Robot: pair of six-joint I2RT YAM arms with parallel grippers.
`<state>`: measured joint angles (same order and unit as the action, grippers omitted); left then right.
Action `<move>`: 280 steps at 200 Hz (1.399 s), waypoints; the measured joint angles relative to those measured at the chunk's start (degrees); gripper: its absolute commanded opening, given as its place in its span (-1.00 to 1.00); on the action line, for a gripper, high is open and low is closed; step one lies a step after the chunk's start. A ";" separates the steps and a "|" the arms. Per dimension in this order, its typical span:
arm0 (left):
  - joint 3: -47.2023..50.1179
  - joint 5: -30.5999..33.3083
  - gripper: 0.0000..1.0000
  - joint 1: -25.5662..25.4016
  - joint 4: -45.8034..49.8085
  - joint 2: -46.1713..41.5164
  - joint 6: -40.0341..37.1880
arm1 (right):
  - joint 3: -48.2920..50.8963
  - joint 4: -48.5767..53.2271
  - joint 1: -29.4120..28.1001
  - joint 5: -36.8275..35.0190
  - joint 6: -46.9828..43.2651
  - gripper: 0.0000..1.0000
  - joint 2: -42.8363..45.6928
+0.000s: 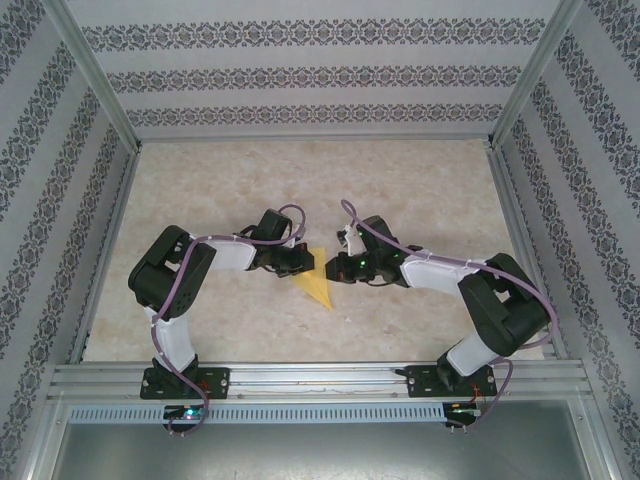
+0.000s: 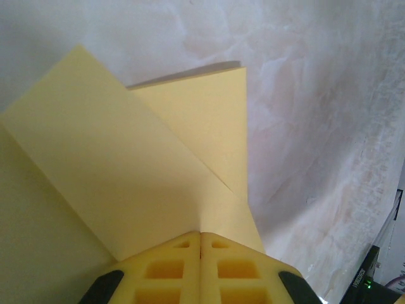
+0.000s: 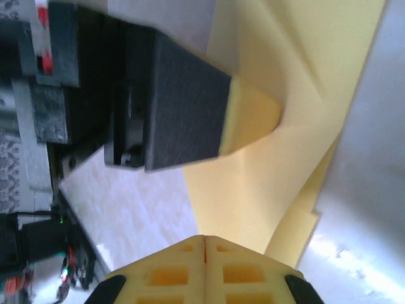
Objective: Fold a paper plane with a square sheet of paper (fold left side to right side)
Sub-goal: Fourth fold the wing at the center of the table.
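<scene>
At left, my left gripper (image 2: 201, 239) is closed, its tips together and set down on the square sheet of paper (image 2: 120, 164); whether a ply is pinched between them I cannot tell. The sheet lies part-folded, with diagonal flaps, at the middle of the table (image 1: 420, 190) between my two arms. At right, my right gripper (image 3: 204, 244) is closed too, with nothing visibly in it, at the sheet's edge; I judge a side fold is being creased, and the next move calls for pinning the sheet while one tip runs along the crease.
</scene>
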<state>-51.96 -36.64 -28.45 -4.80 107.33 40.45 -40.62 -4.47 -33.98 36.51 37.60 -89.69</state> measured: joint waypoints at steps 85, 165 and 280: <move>0.00 0.00 -0.90 0.00 0.02 0.00 0.00 | 1.18 -1.75 -3.43 2.14 2.36 -1.00 -4.11; 0.00 0.00 -0.90 0.02 0.02 0.00 -0.02 | 4.15 -2.16 -4.17 1.60 2.80 -1.00 -4.98; 0.00 0.00 -0.90 0.02 0.02 0.00 -0.02 | 5.55 -2.67 -5.18 0.42 2.80 -1.00 -4.98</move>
<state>-51.96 -36.64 -28.42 -4.78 107.33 40.42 -35.07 -7.14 -39.16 36.93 40.40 -94.67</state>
